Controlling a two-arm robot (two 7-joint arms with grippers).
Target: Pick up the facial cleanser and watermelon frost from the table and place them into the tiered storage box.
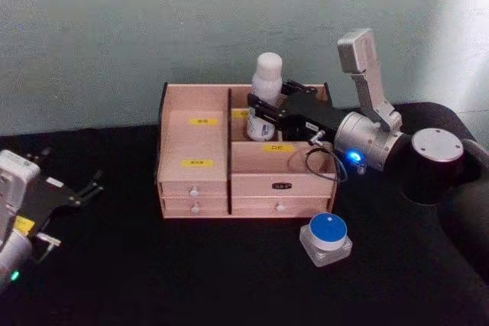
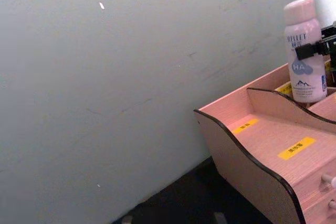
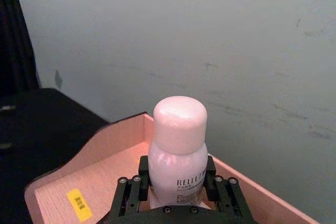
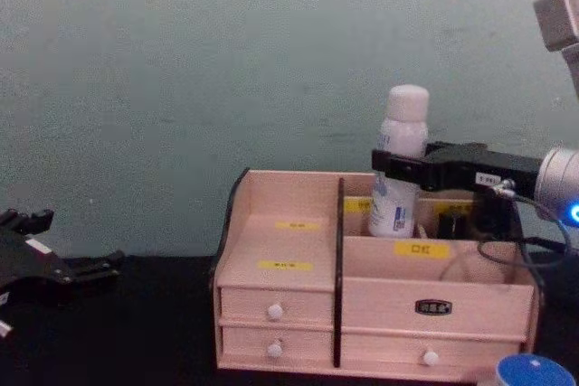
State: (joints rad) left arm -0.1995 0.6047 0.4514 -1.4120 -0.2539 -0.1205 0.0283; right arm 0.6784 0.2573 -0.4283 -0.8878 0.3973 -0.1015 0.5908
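— Where's the bottle (image 1: 267, 74)?

— Upright, its base above the back compartment of the box (image 1: 195, 143), just right of the dark middle divider. White body, rounded white cap. One bottle.

— Held?

— Yes. The right end effector (image 1: 263, 116) reaches in from the right, and its black fingers (image 3: 131, 192) are closed against both sides of the bottle, below the cap.

— Any writing?

— "RELLET" on the bottle, and "HA" in a blue circle below it. The smaller print I can't read.

— And the box?

— Pale pink wood with dark edges. Five yellow labels (image 1: 197, 163), their text too small to make out. Three white knobs (image 4: 274, 311) on the drawer fronts, and one dark plate on the right front, unreadable.

— Anything else?

— One small jar (image 1: 326, 238) with a round blue lid, standing on the black surface (image 1: 153, 265) just in front of the box's right corner.

— The other arm?

— The left end effector (image 1: 90, 186) sits low at the far left, well apart from the box, its fingers spread and holding nothing.
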